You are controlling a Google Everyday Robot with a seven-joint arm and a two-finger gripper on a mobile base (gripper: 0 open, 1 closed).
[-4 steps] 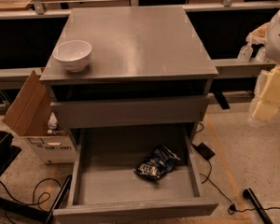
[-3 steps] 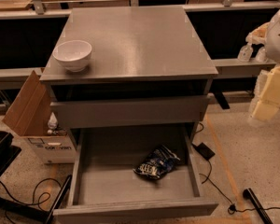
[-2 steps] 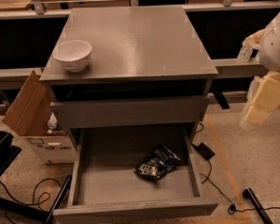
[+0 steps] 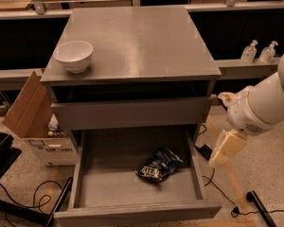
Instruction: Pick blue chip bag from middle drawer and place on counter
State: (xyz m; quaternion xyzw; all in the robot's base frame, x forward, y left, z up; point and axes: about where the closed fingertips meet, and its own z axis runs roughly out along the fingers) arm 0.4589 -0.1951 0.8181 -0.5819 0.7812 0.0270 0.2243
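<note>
Open middle drawer (image 4: 132, 186) was pulled out below the taller closed drawer front. Blue chip bag (image 4: 158, 165) lay crumpled on the drawer floor, right of centre and toward the front, just clear of the right wall.

End effector (image 4: 226, 148) hung outside the drawer, past its right wall and above floor level, at the end of the white arm coming in from the right edge. How far open it stood could not be told; it held nothing.

Key relation: the bag lay camera-left of the end effector and lower, with the drawer's right wall between them. The bag's long axis ran diagonally, near-left to far-right, its far end pointing roughly toward the end effector. Judged: the reach needs to go over the wall and down.

Desk (image 4: 142, 37) top was bare apart from a white bowl (image 4: 73, 55) at its left front corner.

Against 0.7 s earlier: the end effector had come lower and inward toward the drawer. Bag, bowl and drawer were unmoved.
</note>
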